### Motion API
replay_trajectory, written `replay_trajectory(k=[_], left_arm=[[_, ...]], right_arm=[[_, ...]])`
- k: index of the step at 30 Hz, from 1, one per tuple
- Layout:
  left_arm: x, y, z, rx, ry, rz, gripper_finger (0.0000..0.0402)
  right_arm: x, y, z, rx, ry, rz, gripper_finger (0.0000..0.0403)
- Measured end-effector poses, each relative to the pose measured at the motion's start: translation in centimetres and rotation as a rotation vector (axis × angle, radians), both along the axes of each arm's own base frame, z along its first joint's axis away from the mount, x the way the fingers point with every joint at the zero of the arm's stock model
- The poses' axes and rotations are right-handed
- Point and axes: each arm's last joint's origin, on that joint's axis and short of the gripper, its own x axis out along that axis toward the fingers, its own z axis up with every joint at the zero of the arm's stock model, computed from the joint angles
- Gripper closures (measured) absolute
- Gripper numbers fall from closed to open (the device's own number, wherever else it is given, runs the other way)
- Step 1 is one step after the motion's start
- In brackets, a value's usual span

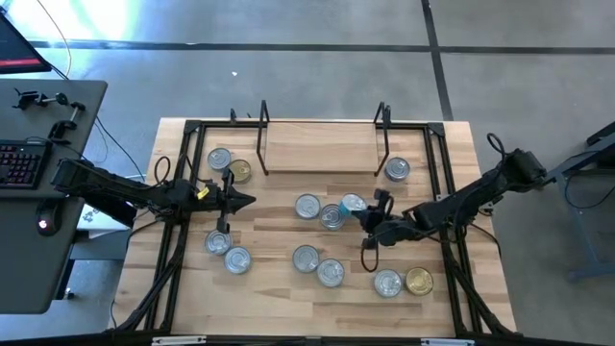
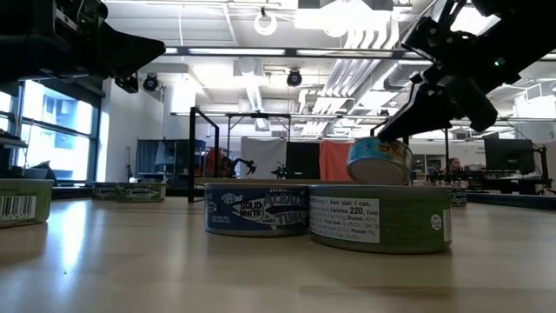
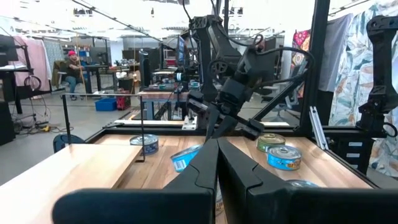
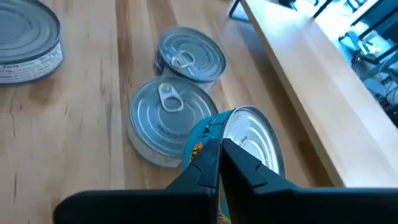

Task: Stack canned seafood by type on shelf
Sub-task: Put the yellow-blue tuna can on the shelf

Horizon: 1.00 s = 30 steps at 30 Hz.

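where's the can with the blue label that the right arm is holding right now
In the high view the blue-label can sits tilted in the right hand at mid-table, just right of two silver cans and in front of the shelf.

Blue-label tin (image 1: 354, 204) tilted atop silver-lidded tins (image 1: 332, 216)

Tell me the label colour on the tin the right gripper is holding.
Light blue with orange lettering on the held tin, clearest in the right wrist view.
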Motion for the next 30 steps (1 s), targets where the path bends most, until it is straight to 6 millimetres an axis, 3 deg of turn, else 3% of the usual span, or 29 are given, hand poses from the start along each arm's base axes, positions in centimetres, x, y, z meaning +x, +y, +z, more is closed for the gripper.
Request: replay_trajectory(k=[11,18,24,30], left_arm=[[0.0,0.0,0.0,0.000,0.000,0.000,0.0401],[0.0,0.0,0.0,0.000,0.001,0.000,0.0401],[0.0,0.0,-0.1,0.000,0.005,0.000,0.0401],[0.0,0.0,-0.1,0.001,0.009,0.000,0.0401]], right_arm=[[1.7,-3.5,1.3,-0.167,-0.061,-0.107,0.0402],[1.4,-3.6,0.7,-0.111,0.017,-0.026,0.0395],[0.3,-3.7,-0.6,0.041,0.172,0.031,0.0306],[-0.8,-3.9,-2.0,0.068,0.264,0.046,0.0209]])
